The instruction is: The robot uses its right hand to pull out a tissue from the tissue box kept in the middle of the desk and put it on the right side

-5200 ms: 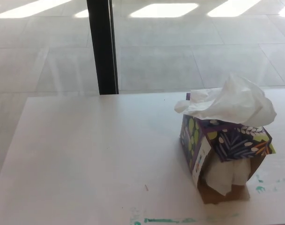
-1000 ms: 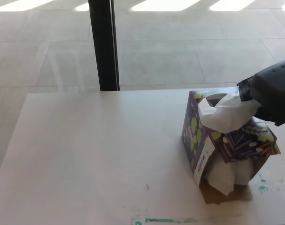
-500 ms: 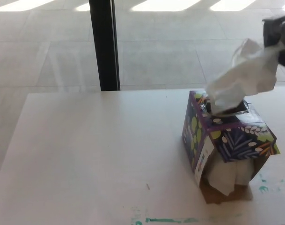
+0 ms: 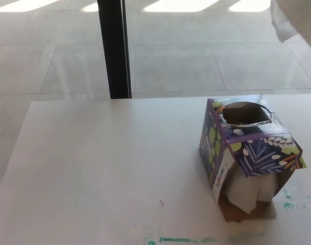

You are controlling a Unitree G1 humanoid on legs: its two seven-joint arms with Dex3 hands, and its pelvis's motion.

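Sitting on the desk (image 4: 94, 168), tissue box (image 4: 249, 153) showing open top hole; tissue (image 4: 298, 20) hanging top right; hands out of view, finger state unknown.

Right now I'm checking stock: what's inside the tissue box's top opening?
The tissue box shows an empty dark oval opening on top, no tissue poking out. White tissue shows through its torn front; deeper contents are hidden.
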